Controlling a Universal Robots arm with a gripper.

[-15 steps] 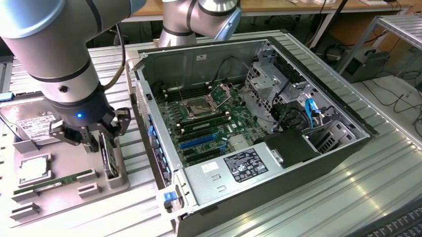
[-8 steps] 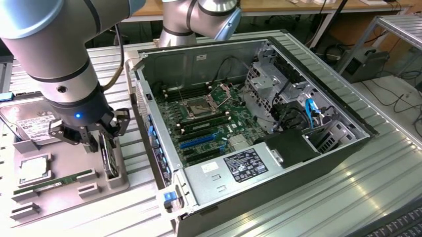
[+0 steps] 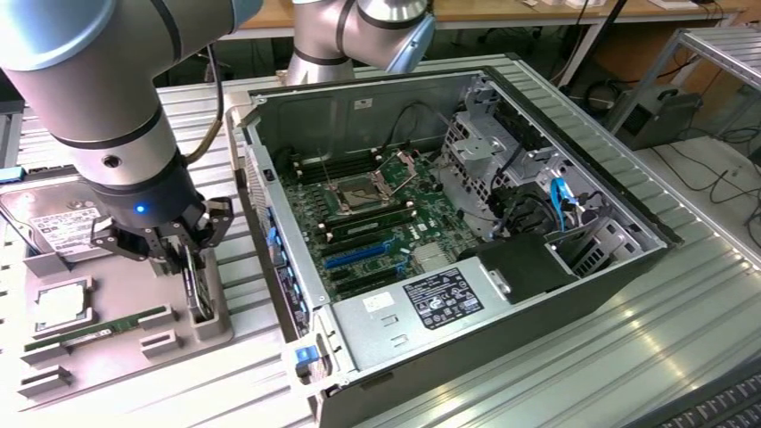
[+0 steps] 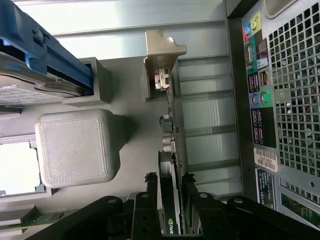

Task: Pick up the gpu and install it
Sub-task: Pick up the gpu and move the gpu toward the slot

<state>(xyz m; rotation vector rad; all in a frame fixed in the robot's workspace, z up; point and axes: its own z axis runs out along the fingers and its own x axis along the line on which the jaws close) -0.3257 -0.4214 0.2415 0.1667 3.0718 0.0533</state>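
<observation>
The gpu (image 3: pixel 194 290) is a thin black card standing on edge in a slot of the grey holder (image 3: pixel 178 334), at the exterior view's left beside the computer case. Its pale metal bracket (image 4: pixel 161 55) shows at the far end in the wrist view, with the card's edge (image 4: pixel 169 145) running toward me. My gripper (image 3: pixel 184 259) is lowered over the card. Its black fingers (image 4: pixel 150 182) stand on either side of the card's top edge with narrow gaps, so the gripper (image 4: pixel 169 176) is open around the gpu.
The open computer case (image 3: pixel 256 178) lies to the exterior view's right, its motherboard showing blue slots (image 3: pixel 356 257). On the grey holder lie a hard drive (image 3: pixel 60 223), a processor (image 3: pixel 60 303) and a green memory stick (image 3: pixel 102 328). A second arm (image 3: pixel 356 36) stands behind the case.
</observation>
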